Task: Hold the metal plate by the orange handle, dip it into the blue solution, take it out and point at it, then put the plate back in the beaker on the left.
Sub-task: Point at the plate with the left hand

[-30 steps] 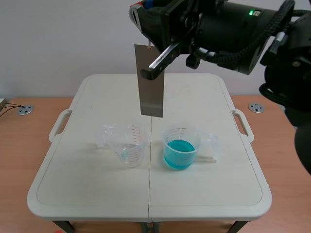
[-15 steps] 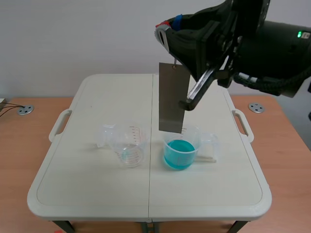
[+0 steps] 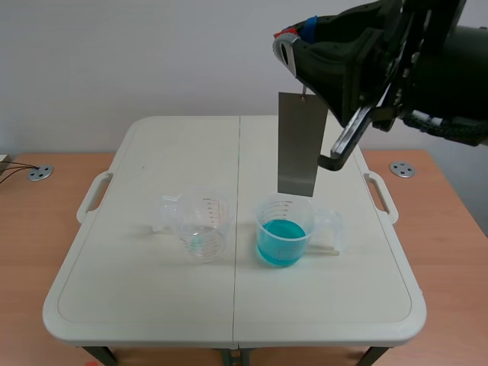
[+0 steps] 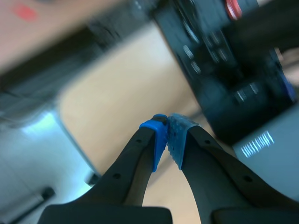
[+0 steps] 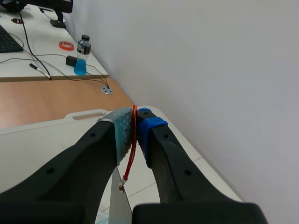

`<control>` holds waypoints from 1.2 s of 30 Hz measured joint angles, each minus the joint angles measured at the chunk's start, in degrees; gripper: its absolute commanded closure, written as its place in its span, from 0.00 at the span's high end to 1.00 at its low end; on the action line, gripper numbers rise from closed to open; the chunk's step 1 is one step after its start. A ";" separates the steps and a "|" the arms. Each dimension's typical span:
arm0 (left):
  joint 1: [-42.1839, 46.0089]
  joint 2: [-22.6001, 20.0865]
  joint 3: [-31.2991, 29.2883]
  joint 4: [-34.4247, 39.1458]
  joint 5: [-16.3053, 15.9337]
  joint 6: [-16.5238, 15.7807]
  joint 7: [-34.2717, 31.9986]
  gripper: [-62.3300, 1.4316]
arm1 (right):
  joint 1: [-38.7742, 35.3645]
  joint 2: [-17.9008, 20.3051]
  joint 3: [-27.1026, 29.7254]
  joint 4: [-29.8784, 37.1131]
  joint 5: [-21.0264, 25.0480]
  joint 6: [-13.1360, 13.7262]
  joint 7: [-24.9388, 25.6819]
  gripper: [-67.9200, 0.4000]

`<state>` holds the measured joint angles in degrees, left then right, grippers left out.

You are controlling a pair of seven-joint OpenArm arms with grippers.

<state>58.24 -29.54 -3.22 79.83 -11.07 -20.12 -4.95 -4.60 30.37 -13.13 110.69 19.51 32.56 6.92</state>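
- Left wrist view: background behind left claw [image 4: 167,136] blurred, table top still identifiable.
- Right wrist view: plate [image 5: 119,210] cut off at the edge, only top corner visible.

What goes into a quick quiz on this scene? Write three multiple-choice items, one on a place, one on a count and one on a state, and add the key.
1. Where is the metal plate?
A) hanging over the beaker of blue liquid
B) inside the other beaker
C) lying flat beside the beakers

2. How many beakers stand on the table?
A) one
B) two
C) four

3. How is the right gripper?
A) open
B) shut on the orange handle
C) shut on nothing

Key:
1 A: the plate hangs upright, with its lower edge near that beaker's rim and clear of the liquid.
2 B: there is the blue-filled one and a nearly empty beaker beside it.
3 B: the orange loop is pinched between its pads.
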 measured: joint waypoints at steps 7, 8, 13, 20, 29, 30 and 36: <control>0.00 -0.24 -13.90 8.13 -6.21 -0.04 -6.49 0.05 | 0.61 0.48 0.00 -3.21 -0.02 -0.17 1.07 0.02; 0.00 -0.31 -15.39 9.44 -6.14 -0.63 -7.48 0.05 | 0.61 0.48 0.00 -3.30 -0.02 -0.17 1.42 0.02; -0.85 -0.28 -17.68 16.68 -5.60 -8.20 -10.10 0.05 | 0.63 0.46 0.00 -3.30 0.00 -0.17 1.44 0.02; -12.35 -0.28 -13.60 20.09 -3.48 -14.27 -9.44 0.05 | 0.63 0.46 0.00 -3.30 -0.02 -0.17 1.42 0.02; -31.19 -0.24 2.23 17.14 0.98 -14.29 -0.28 0.05 | 0.94 0.46 0.00 -3.30 -0.02 -0.17 1.51 0.02; -32.89 -0.13 3.85 16.50 1.01 -14.27 0.26 0.05 | 0.96 0.46 0.00 -3.30 -0.02 -0.17 1.53 0.02; -41.18 2.73 10.45 12.81 4.68 -14.29 0.72 0.05 | 1.73 0.46 0.00 -3.37 -0.02 -0.17 1.64 0.02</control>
<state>17.06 -26.81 7.22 92.64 -6.39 -34.41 -4.23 -2.87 30.83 -13.13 107.33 19.49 32.38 8.56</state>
